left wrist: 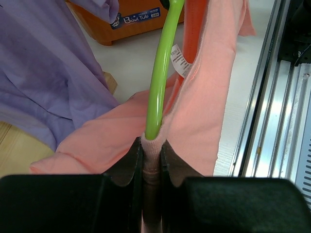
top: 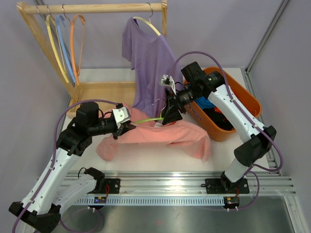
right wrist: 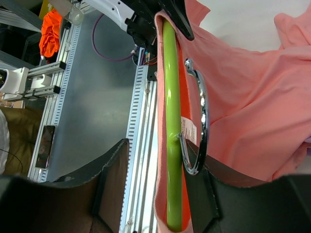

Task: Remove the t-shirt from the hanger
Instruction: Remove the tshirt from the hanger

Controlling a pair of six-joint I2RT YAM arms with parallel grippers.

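The pink t-shirt (top: 160, 138) is held up above the table with a green hanger (top: 146, 119) still inside its neck. My left gripper (top: 130, 127) is shut on a fold of the shirt's fabric (left wrist: 204, 97), right at one end of the green hanger (left wrist: 160, 77). My right gripper (top: 170, 118) stands open astride the hanger bar (right wrist: 171, 97) and the collar near the metal hook (right wrist: 200, 121). One finger rests by the hook, and a gap shows on the other side. The pink cloth (right wrist: 252, 107) drapes beyond it.
A purple t-shirt (top: 146, 58) hangs from the wooden rack (top: 97, 8) at the back, beside several empty hangers (top: 68, 43). An orange bin (top: 228, 107) holding clothes stands at the right. The aluminium rail (top: 194, 182) runs along the near edge.
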